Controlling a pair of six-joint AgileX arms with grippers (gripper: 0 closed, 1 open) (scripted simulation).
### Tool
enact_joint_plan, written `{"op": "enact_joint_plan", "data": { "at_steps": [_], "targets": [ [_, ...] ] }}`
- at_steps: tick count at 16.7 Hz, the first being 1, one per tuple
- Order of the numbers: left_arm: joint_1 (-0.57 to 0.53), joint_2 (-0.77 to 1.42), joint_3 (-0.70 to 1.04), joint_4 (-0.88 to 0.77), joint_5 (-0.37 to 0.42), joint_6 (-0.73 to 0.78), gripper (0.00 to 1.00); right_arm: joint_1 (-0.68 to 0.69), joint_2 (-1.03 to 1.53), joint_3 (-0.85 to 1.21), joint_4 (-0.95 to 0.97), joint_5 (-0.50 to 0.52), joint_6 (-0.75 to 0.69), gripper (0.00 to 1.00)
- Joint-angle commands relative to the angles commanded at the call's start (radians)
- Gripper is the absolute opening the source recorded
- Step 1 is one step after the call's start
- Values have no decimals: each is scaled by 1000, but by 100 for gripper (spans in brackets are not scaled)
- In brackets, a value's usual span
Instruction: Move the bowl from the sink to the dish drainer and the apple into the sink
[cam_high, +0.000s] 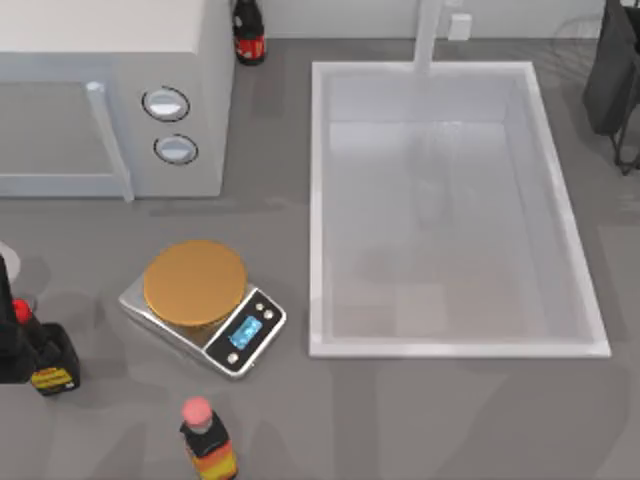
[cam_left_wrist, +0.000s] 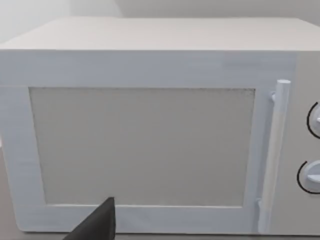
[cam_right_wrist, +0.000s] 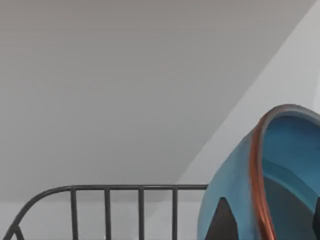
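The white sink (cam_high: 318, 200) lies right of the table's middle with nothing in its basin. At the top right corner stands part of the dish drainer. In the right wrist view my right gripper (cam_right_wrist: 269, 222) is open around the wall of the blue bowl (cam_right_wrist: 235, 200), one finger (cam_right_wrist: 222, 220) outside and one inside the red rim. The bowl rests tilted inside the dark wire rail of the dish drainer (cam_right_wrist: 125, 189). The apple is out of view. My left arm (cam_high: 8, 340) is parked at the far left edge, one fingertip (cam_left_wrist: 100, 222) facing the microwave door.
A white microwave (cam_high: 110, 90) fills the back left. An orange-topped kitchen scale (cam_high: 200, 300) sits left of the sink. A pink-capped bottle (cam_high: 205, 440) stands at the front, a dark bottle (cam_high: 50, 365) beside the left arm, another (cam_high: 249, 35) at the back.
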Motion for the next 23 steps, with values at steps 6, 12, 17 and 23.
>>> {"op": "enact_joint_plan", "data": {
  "at_steps": [6,12,17,23],
  "targets": [
    [0,0,0,0,0,0,100,0,0,0,0,0,0,100],
    [0,0,0,0,0,0,100,0,0,0,0,0,0,100],
    [0,0,0,0,0,0,100,3,-31,-16,-14,4,0,100],
    [0,0,0,0,0,0,100,56,-361,-184,-155,52,-3,100]
  ]
}}
